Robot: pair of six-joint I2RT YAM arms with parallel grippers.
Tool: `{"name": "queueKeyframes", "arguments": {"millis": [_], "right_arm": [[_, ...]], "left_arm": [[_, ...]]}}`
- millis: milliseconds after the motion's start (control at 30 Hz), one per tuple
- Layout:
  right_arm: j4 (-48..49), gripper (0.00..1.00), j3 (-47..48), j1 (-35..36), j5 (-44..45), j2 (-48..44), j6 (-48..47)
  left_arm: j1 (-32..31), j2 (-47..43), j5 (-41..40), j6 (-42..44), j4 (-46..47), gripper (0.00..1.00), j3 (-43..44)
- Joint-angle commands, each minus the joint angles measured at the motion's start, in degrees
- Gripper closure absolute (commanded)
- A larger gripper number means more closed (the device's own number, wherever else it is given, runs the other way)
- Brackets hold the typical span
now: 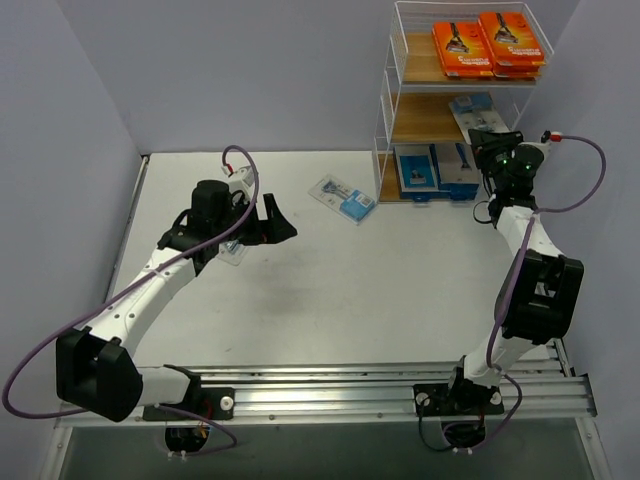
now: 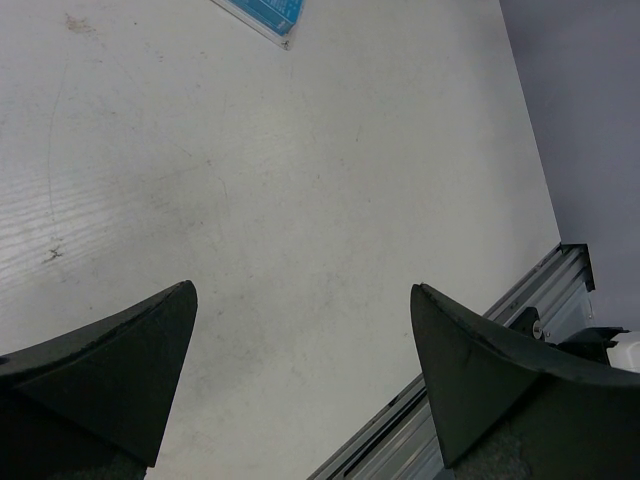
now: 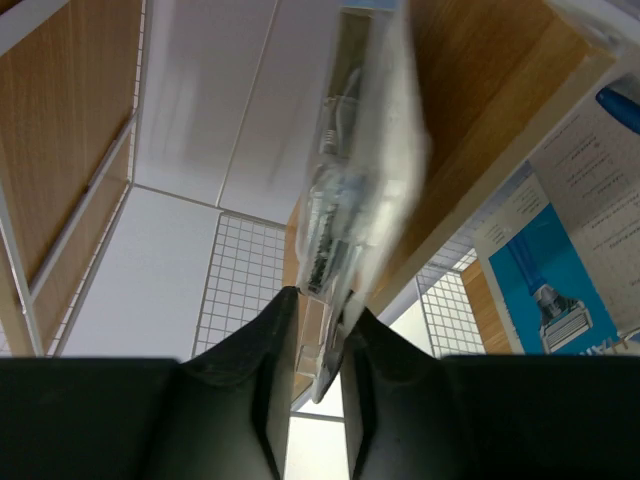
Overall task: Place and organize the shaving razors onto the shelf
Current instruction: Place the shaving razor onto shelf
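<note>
Holding a clear razor pack [image 3: 355,170] edge-on, my right gripper [image 3: 322,300] pinches it narrowly, I judge so it slips into the shelf [image 1: 392,95] at its middle tier. My left gripper [image 2: 302,288] hangs wide and empty, left of the shelf. The held pack's print is blurred. Another pack [image 1: 343,198] lies near the shelf's foot.

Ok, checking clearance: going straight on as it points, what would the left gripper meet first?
The left gripper would probably meet bare table, short of the blue blister pack; depth unclear.
</note>
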Motion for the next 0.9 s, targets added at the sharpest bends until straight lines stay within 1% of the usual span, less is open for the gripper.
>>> {"name": "queueKeyframes", "arguments": {"millis": [0,33,100,133,233,333,367,567,733,867], "right_arm": [[2.79,0.8,4.98,-0.5,-1.65,0.65,0.01],[2.08,0.68,5.42,-0.59,-1.91,0.83,-0.08],[-0.03,0.61,6.21,-0.94,-2.53,1.18,0.01],[-0.9,0.56,6.65,-1.03,-3.05,1.1,-0.08],[-5.29,0.48,7.44,-1.47,-3.85,0.48,-0.78],[-7.59,0.43,7.1,-2.0,-4.55,-0.84,-1.13],[-10.03,0.42,7.53,-2.17,-4.55,-1.1,-2.01],[-14.88,0.41,8.24,-3.32,-6.57,-1.1,-4.21],[-13.92,0.41,7.89,-3.49,-8.68,-0.93,-5.09],[-15.24,0.41,8.94,-3.58,-8.95,-0.58,-6.41]], "left_arm": [[-0.06,0.32,1.82,-0.16,0.8,0.03,2.76],[0.03,0.41,1.91,-0.25,0.88,0.03,2.76],[0.2,0.5,2.0,-0.33,0.97,0.03,2.67],[0.29,0.41,2.08,-0.42,0.97,0.03,2.67],[0.55,0.5,2.44,-0.69,1.32,0.03,2.58],[0.73,0.5,2.53,-0.77,1.41,0.03,2.49],[0.82,0.5,2.61,-0.77,1.33,0.03,2.49],[1.08,0.58,2.79,-1.04,1.76,0.03,2.23],[1.52,0.5,2.96,-1.13,1.76,0.03,2.14],[1.61,0.58,3.05,-1.13,1.85,0.03,2.14]]}}
